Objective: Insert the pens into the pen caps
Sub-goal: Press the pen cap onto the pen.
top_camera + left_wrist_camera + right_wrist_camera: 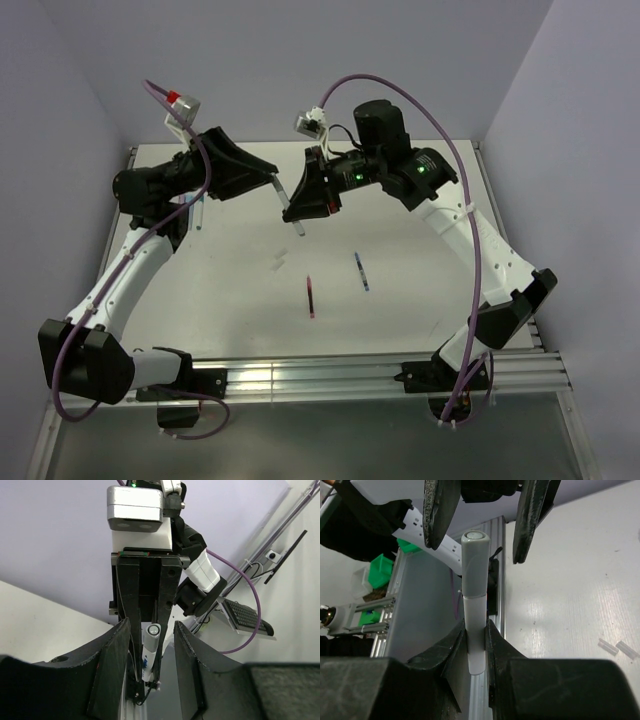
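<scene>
My right gripper [476, 625] is shut on the white barrel of a pen [474, 615], which stands upright in the right wrist view. A grey pen cap [474, 565] sits on the pen's far end. In the left wrist view my left gripper [151, 625] is open, one finger on either side of that grey cap [151, 637], with a gap on each side. From above, the left gripper [275, 190] and the right gripper [298, 212] meet tip to tip over the back middle of the table.
A red pen [311, 296] and a dark blue pen [361, 271] lie on the white table in front of the grippers. Two small clear caps [280, 262] lie near them. A pale stick [200, 213] lies by the left arm. Aluminium rails [350, 375] line the near edge.
</scene>
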### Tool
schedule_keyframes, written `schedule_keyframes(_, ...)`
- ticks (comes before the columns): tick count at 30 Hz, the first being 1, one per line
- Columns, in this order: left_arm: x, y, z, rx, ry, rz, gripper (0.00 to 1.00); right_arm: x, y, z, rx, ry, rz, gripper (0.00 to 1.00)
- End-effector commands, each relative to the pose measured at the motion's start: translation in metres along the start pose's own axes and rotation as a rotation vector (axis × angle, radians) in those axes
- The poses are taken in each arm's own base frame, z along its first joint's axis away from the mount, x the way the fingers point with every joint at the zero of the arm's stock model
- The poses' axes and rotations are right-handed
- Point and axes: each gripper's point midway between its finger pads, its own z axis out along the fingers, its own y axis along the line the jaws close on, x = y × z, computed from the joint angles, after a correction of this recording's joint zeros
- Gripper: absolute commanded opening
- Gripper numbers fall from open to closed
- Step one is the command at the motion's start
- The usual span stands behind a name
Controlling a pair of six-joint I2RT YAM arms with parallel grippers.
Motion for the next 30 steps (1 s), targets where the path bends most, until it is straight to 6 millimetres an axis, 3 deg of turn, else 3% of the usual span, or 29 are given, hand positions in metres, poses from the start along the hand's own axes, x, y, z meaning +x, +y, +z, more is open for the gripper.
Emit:
schedule_keyframes(1, -0.002, -0.020, 0.004, 0.055, -0.010, 0.049, 0.46, -0.020, 0.016, -0.006, -0.043, -0.043, -0.062, 0.00)
schedule_keyframes(6, 0.000, -0.021, 0.006, 0.062, -0.004, 0.038, 0.39, -0.021, 0.015, -0.005, -0.047, -0.042, -0.052, 0.00)
schedule_keyframes(9, 0.001, -0.019, 0.008, 0.055, -0.001, 0.028, 0.22, -0.022, 0.015, -0.005, -0.047, -0.043, -0.053, 0.00)
schedule_keyframes(11, 0.000, -0.018, 0.008, 0.049, -0.003, 0.031, 0.01, -0.022, 0.014, -0.005, -0.037, -0.044, -0.052, 0.00)
schedule_keyframes(17, -0.008, 0.003, 0.013, -0.060, -0.004, -0.020, 0.00, -0.020, -0.022, -0.004, 0.153, -0.057, -0.035, 0.00)
schedule_keyframes(21, -0.008, 0.028, 0.013, -0.170, -0.002, -0.066, 0.00, -0.020, -0.052, -0.010, 0.337, -0.070, -0.032, 0.00)
schedule_keyframes(27, -0.004, 0.076, 0.005, -0.413, -0.016, -0.105, 0.00, -0.021, -0.080, -0.015, 0.509, -0.070, -0.014, 0.00)
schedule_keyframes(30, -0.001, 0.091, 0.001, -0.501, -0.007, -0.070, 0.00, -0.015, -0.092, -0.011, 0.552, -0.042, 0.017, 0.00)
